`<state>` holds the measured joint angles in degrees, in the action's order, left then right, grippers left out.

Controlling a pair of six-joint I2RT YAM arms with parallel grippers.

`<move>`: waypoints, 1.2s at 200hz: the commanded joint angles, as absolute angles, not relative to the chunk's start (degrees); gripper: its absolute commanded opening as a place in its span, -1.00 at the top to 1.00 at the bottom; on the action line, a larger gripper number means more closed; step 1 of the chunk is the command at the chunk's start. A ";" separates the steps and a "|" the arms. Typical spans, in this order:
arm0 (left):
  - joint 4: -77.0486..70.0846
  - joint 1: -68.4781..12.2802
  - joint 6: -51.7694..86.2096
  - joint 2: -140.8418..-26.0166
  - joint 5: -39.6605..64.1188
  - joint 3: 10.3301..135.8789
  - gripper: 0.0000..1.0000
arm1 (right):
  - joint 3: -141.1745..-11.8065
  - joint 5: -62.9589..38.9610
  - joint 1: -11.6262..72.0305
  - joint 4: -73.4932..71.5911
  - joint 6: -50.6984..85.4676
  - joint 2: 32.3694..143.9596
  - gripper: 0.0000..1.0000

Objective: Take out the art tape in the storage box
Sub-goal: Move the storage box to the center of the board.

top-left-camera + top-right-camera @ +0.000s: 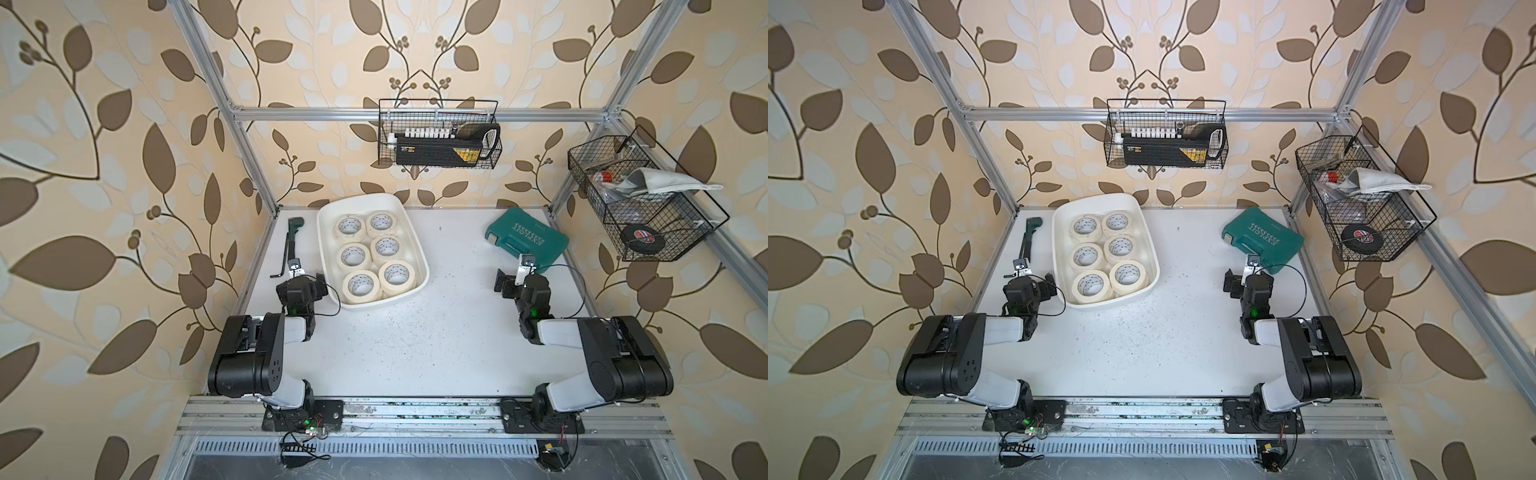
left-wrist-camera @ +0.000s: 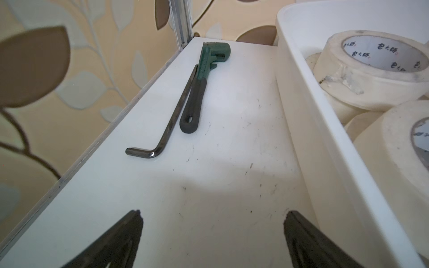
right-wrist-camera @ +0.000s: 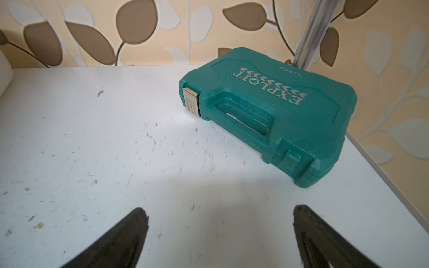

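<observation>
We look down on a white table (image 1: pixel 1142 353) where the storage box (image 1: pixel 1096 205) sits at the back, just left of centre, with six rolls of art tape (image 1: pixel 1128 287) showing in two rows of three inside it. The left gripper (image 1: pixel 1021 270) hangs just beside the box's left wall, near a green wrench (image 1: pixel 1030 226), and the right gripper (image 1: pixel 1252 266) hangs at the near edge of a teal tool case (image 1: pixel 1262 241). We see a rear wire basket (image 1: pixel 1167 135) on the back rail and a side wire basket (image 1: pixel 1362 208) on the right rail.
</observation>
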<state>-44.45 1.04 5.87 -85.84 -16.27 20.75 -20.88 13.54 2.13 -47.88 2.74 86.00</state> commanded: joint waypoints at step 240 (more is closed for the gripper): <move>15.91 -2.28 33.76 -64.80 -10.81 52.21 -0.98 | -54.28 -3.63 6.86 11.21 29.39 75.30 -0.98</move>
